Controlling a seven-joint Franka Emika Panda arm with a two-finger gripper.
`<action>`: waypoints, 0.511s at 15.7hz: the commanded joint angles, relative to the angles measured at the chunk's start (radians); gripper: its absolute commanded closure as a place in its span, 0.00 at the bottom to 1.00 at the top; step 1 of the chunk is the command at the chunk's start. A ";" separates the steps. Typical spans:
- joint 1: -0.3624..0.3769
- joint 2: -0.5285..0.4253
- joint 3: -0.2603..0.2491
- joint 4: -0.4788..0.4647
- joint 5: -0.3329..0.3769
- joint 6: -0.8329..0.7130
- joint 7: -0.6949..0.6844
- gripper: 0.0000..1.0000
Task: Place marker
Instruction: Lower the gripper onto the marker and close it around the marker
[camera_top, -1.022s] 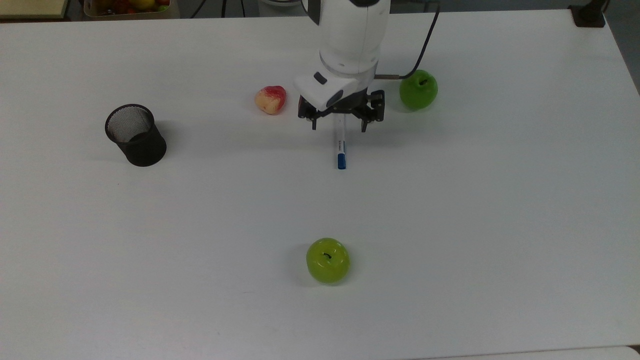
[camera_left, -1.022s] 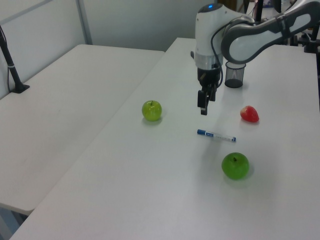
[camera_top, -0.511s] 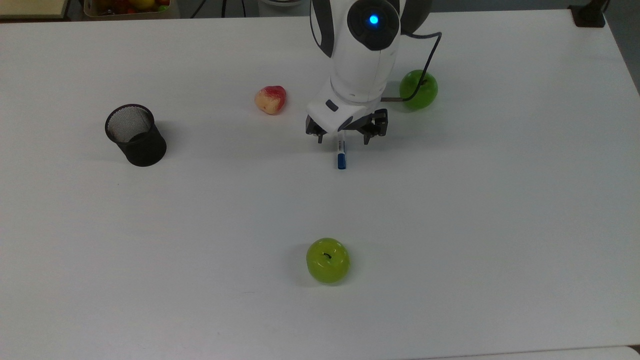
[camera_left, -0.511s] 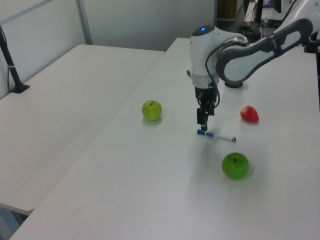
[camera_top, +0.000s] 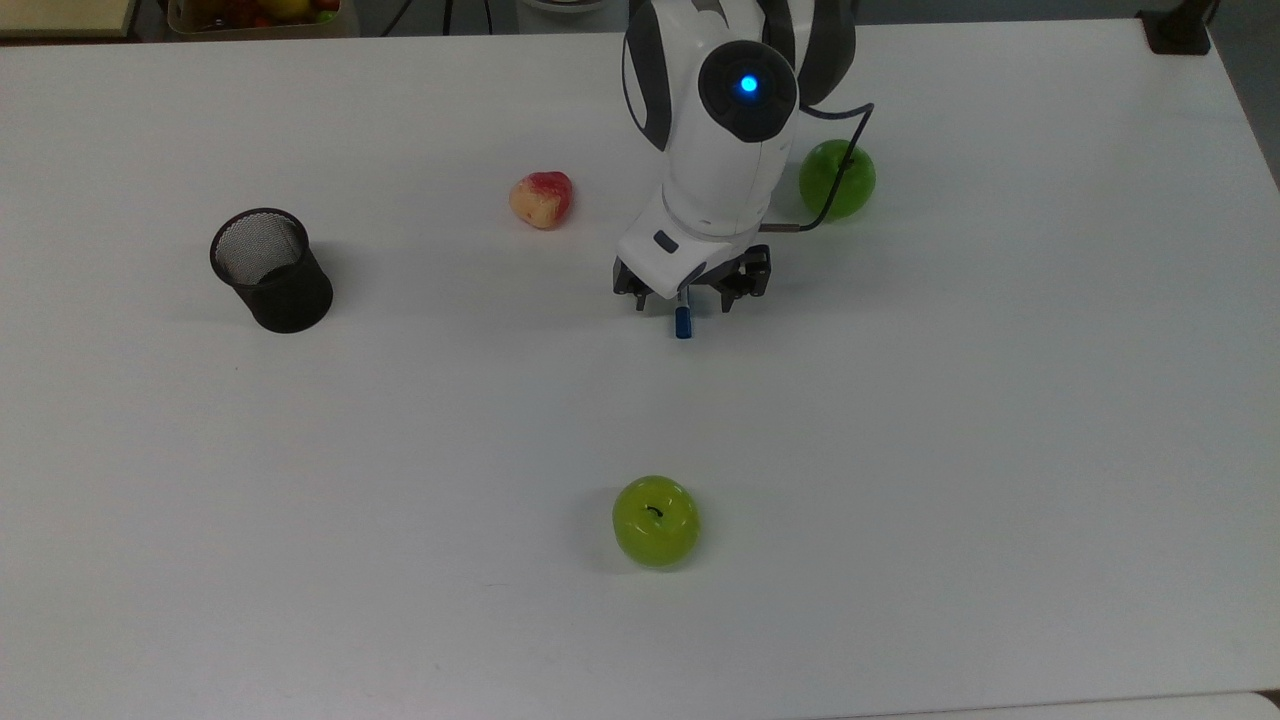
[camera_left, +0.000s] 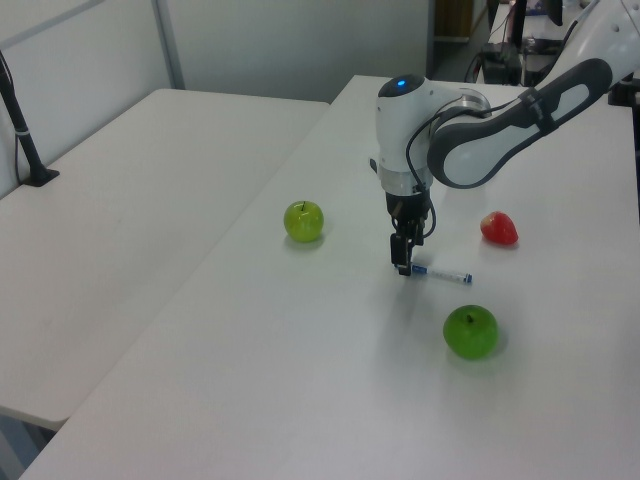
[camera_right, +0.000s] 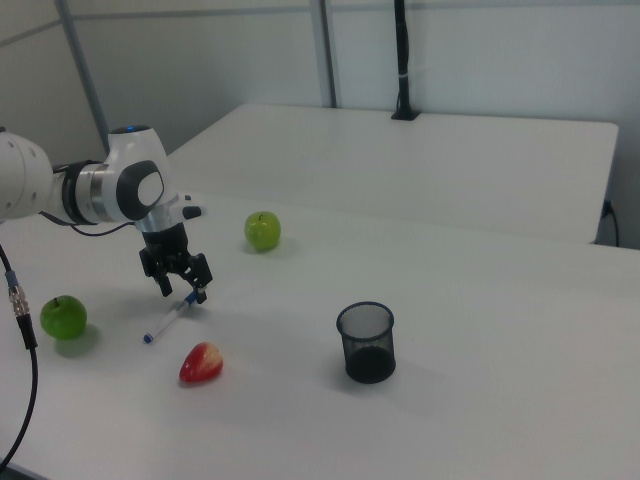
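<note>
The tool (camera_top: 684, 297) stood low over the tabletop (camera_top: 1000, 450), its two fingers spread apart and straddling the marker (camera_top: 684, 320) near the blue-capped end; nothing was gripped. The marker lay flat on the tabletop directly beneath the tool, the cap projecting just past the fingers toward the top view's bottom edge, the white barrel running back under the wrist. In the left view the tool (camera_left: 402, 262) hung just above the cap end of the marker (camera_left: 440, 273), and whether the fingertips touched the tabletop could not be told. In judgement, the task was at its start: approach made, grasp, lift and placing all outstanding. Near the tool, toward the top view's left, sat a red fruit (camera_top: 541, 199); toward the top view's right, a dark green apple (camera_top: 837, 179). Further off, well toward the top view's bottom, sat a light green apple (camera_top: 656, 520). Furthest, well apart at the top view's left, stood a black mesh cup (camera_top: 270, 269), upright and a likely destination.
</note>
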 joint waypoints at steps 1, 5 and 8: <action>0.008 0.002 -0.008 -0.016 -0.016 0.053 0.051 0.15; 0.008 0.005 -0.008 -0.016 -0.017 0.057 0.050 0.32; 0.008 0.007 -0.008 -0.018 -0.020 0.057 0.047 0.45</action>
